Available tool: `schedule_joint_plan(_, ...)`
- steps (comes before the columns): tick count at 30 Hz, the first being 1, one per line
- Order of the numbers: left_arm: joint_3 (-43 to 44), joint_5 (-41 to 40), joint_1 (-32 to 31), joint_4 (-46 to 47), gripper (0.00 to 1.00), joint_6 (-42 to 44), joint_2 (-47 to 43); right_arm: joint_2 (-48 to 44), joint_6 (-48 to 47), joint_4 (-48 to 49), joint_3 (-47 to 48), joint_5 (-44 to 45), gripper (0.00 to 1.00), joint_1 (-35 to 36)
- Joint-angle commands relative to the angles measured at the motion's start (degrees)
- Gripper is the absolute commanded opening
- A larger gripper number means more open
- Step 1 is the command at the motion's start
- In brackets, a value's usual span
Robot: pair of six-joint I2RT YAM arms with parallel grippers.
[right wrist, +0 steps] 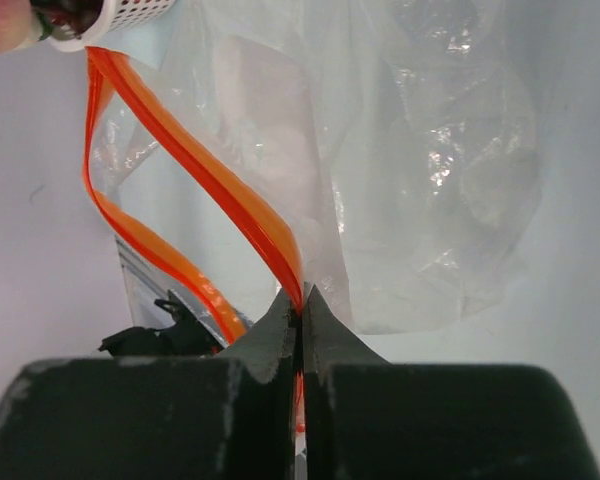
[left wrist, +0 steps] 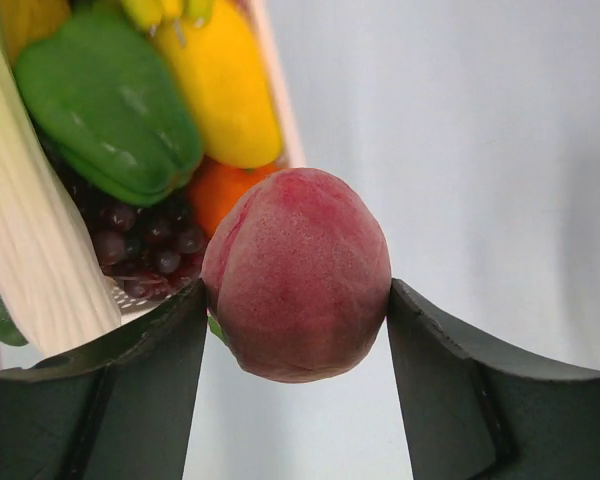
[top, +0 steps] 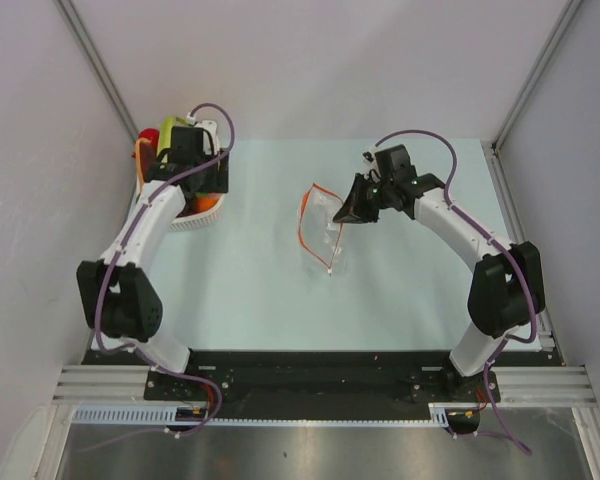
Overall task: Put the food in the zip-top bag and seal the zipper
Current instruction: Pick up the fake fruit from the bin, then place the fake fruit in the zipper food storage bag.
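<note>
I'm counting two claws. Left claw (left wrist: 297, 288) is gripping one pink-red fruit (left wrist: 300, 260); beyond it, at least five food pieces (left wrist: 110, 100) are sitting in one white basket (top: 188, 224). Right claw (right wrist: 302, 300) is pinching the zipper (right wrist: 195, 165) of one zip-top bag (right wrist: 430, 150), which is hanging from it. Pale blue counter (top: 250, 290), grey walls (top: 310, 60).

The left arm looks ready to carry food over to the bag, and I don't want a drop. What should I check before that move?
1. The red fruit sits between the fingers of the left gripper: ok.
2. Grip on it is firm: cannot tell; the fingers seem to touch both sides.
3. The right gripper is shut on the zipper: ok.
4. The zip-top bag has its mouth open, the strip's two halves apart: ok.
5. Mouth wide enough for the fruit: cannot tell.
6. Nothing lies on the table between the basket and the bag: ok.
</note>
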Motion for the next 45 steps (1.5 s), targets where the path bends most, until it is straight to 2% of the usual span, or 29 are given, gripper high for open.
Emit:
schedule_joint_plan(1, 4.37, 6.55, -6.35, -1.53, 0.56, 0.84, -9.76, 0.48, 3.38, 4.10, 2.35, -7.68, 0.00, 1.06)
schedule_joint_plan(5, 5.96, 14.55, -12.76, -2.68, 0.58, 0.67, -14.24, 0.57, 6.10, 5.60, 2.26, -11.19, 0.00, 1.67)
schedule_joint_plan(11, 5.17, 19.57, -25.05, -3.90, 0.62, 0.49, -13.73, 0.92, 7.95, 6.30, 1.74, -12.78, 0.00, 2.20)
schedule_joint_plan(18, 0.78, 19.67, -29.65, -5.22, 0.66, 0.84, -8.46, 0.48, 8.13, 6.74, 0.25, -12.43, 0.00, 2.11)
schedule_joint_plan(21, -0.37, 16.86, -29.47, -6.89, 0.73, 0.84, -6.17, -0.04, 8.04, 7.09, -1.33, -12.34, 0.00, 1.85)
schedule_joint_plan(26, -0.72, 11.94, -29.47, -9.88, 0.99, 3.21, -3.89, 0.13, 9.27, 9.47, -4.67, -13.49, 0.00, 0.88)
schedule_joint_plan(31, 1.12, 16.13, -28.51, -10.41, 1.00, 4.35, -6.25, -0.05, 8.57, 10.17, -6.96, -12.61, 0.00, 0.53)
schedule_joint_plan(33, 2.00, 18.86, -26.14, -9.54, 1.00, 4.27, -8.61, -0.05, 8.22, 10.08, -7.05, -12.43, 0.00, 0.44)
schedule_joint_plan(37, 4.90, 24.84, -18.94, -9.09, 1.00, 3.83, -11.53, -0.40, 7.69, 9.73, -5.74, -12.61, 0.00, 0.53)
schedule_joint_plan(41, 7.54, 29.86, -8.24, -9.53, 1.00, 3.04, -12.50, -0.57, 6.55, 8.24, -2.41, -12.70, 0.00, 0.53)
schedule_joint_plan(45, 4.83, 29.85, -6.27, -10.41, 1.00, 3.30, -12.67, -0.66, 6.20, 7.10, -0.64, -13.40, 0.00, 0.62)
